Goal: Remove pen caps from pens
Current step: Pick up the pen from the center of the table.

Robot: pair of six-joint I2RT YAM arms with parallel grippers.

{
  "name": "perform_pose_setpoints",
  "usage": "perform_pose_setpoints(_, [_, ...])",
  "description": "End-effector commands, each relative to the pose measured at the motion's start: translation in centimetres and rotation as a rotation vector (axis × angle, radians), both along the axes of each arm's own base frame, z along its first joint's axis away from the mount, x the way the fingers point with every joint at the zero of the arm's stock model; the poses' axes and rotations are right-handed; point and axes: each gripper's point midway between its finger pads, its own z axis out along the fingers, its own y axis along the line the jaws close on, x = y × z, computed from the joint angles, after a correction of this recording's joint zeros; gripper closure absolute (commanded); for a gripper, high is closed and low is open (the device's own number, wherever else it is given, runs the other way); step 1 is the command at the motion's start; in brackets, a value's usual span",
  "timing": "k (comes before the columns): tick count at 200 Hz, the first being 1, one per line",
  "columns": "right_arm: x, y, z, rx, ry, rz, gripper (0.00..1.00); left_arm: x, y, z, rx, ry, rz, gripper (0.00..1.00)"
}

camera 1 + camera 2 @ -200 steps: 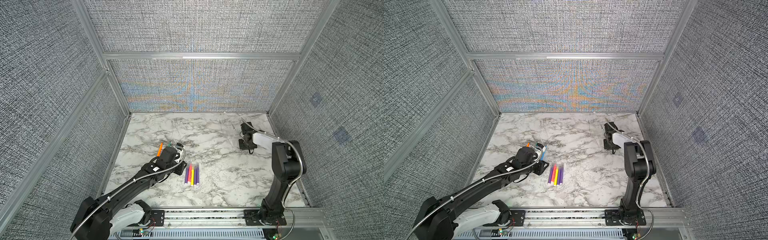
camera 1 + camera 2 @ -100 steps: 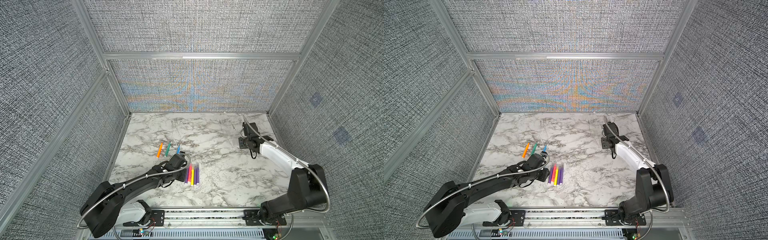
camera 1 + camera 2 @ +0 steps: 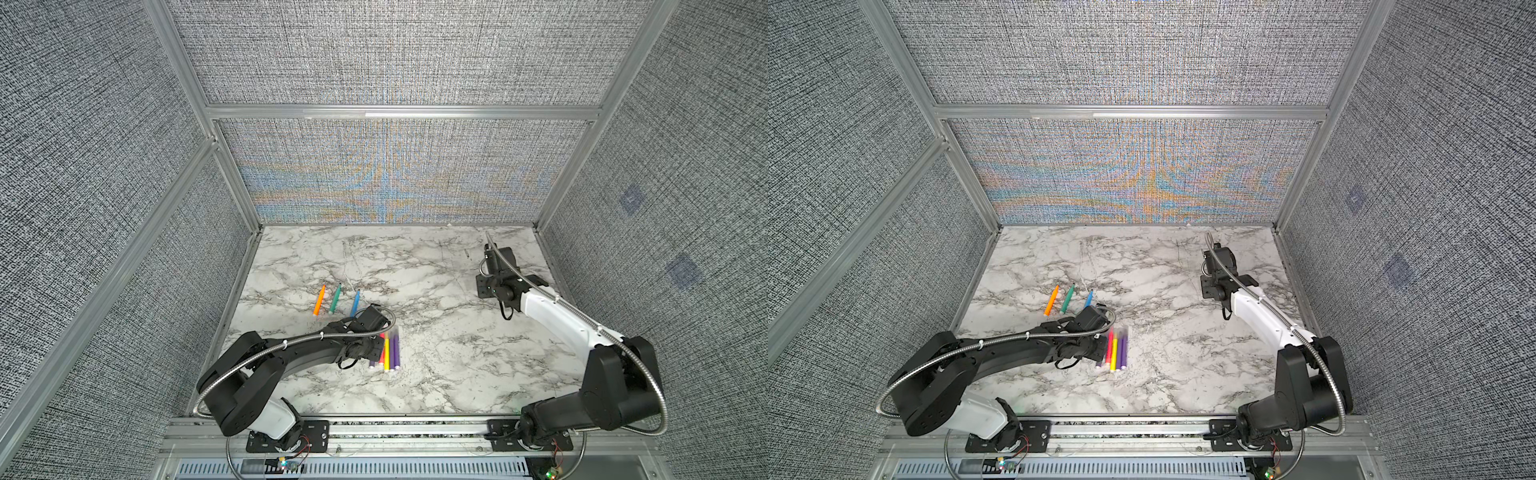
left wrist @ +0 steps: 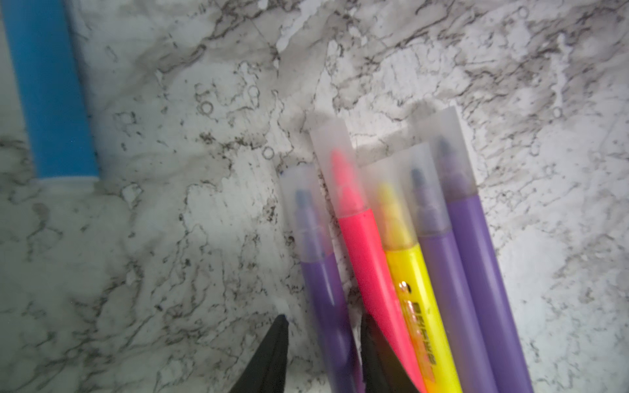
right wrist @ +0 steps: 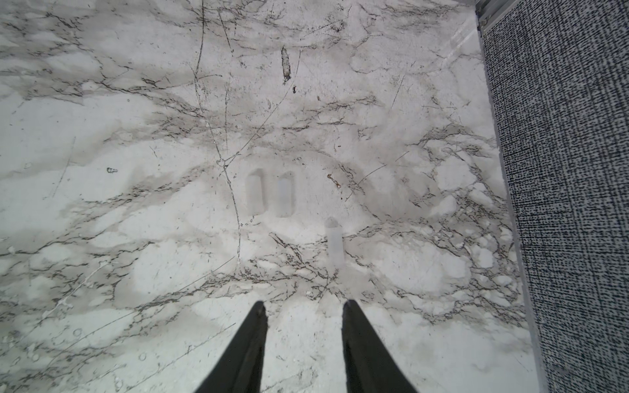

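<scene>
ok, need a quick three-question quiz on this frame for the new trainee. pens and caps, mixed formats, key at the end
1. Count: how many loose clear caps lie on the marble ahead of the right gripper?
2. True or false: all five pens bundled beside the left gripper are capped.
3. Which pen do the left gripper's fingers straddle? A) the yellow one B) the purple pen at the bundle's edge C) the blue one

Key: 1) three. 2) true. 3) B.
</scene>
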Motion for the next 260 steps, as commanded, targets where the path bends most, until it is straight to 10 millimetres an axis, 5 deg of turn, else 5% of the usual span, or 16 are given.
perform_pose_setpoints(1, [0.4, 0.0, 0.4, 0.003, -0.028, -0.009, 0.60, 0.1, 0.5, -0.3, 0.038, 0.004, 0.024, 0.63])
perform_pose_setpoints(120, [0.5, 0.1, 0.1, -0.014, -0.016, -0.010, 0.60, -2.4, 1.6, -3.2, 0.073, 0.113, 0.023, 0.76])
perform_pose_setpoints(190, [-0.1, 0.0, 1.7, 0.019, -0.074, -0.012, 0.60, -2.1, 1.1, -3.0, 0.027, 0.079, 0.014, 0.97])
perform_pose_setpoints(215, [-1.0, 3.8, 3.7, 0.200, -0.174, 0.118, 0.60, -1.1, 0.7, 0.0, -0.052, -0.025, 0.017, 0.98])
perform_pose_setpoints(260, [-8.0, 13.7, 7.6, 0.634, -0.418, 0.563, 0.58, -0.4, 0.2, 8.2, -0.280, -0.260, 0.006, 0.98])
